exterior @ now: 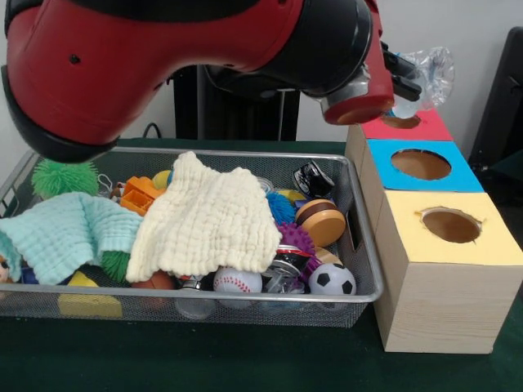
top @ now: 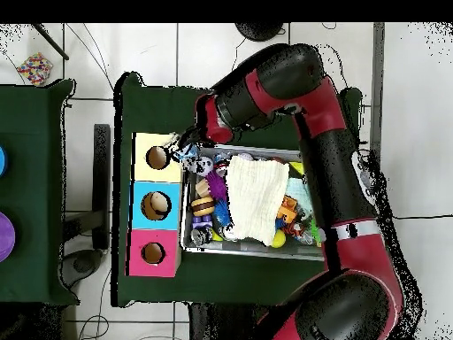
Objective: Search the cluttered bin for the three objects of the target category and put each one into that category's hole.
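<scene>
The wire-mesh bin (exterior: pixel 365 245) lies on the green table, full of toys and cloths; it also shows in the overhead view (top: pixel 252 253). My gripper (exterior: pixel 402 75) is at the top right, raised off the table, shut on a crumpled clear plastic bottle (exterior: pixel 431 72). In the front view the bottle only seems to hang over the red box (exterior: pixel 425 127) and its hole (exterior: pixel 400 122). In the overhead view my gripper (top: pixel 180 143) sits at the bin's corner next to the yellow box (top: pixel 142 157).
Blue box (exterior: pixel 467 176) and yellow box (exterior: pixel 490 247) stand in a row beside the bin. In the bin: cream cloth (exterior: pixel 208 220), mint cloth (exterior: pixel 65 233), green spiky ball (exterior: pixel 64 175), baseball (exterior: pixel 237 282), soccer ball (exterior: pixel 332 280), purple spiky ball (exterior: pixel 296 239).
</scene>
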`<state>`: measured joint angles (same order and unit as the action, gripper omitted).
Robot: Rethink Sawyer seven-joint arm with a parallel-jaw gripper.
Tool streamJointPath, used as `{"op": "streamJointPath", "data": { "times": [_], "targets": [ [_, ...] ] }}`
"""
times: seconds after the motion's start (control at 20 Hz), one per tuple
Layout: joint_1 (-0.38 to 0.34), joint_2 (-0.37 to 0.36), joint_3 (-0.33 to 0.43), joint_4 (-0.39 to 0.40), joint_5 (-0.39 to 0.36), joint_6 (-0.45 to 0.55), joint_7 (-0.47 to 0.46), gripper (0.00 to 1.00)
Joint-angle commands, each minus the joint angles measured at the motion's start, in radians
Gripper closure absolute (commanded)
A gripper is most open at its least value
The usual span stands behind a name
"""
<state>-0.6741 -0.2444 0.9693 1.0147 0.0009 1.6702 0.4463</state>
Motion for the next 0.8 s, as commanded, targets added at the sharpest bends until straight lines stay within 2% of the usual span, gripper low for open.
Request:
{"op": "streamJointPath", "data": {
  "times": [0.05,0.45,0.8],
  "targets": [
    [-0.053,-0.086,-0.109,0.254,-0.046,-0.153,0.177,1.00],
    [-0.056,-0.113,-0.124,0.326,-0.047,-0.233,0.170,1.00],
    [-0.052,-0.135,-0.115,0.428,-0.017,-0.386,0.199,1.00]
  ]
}}
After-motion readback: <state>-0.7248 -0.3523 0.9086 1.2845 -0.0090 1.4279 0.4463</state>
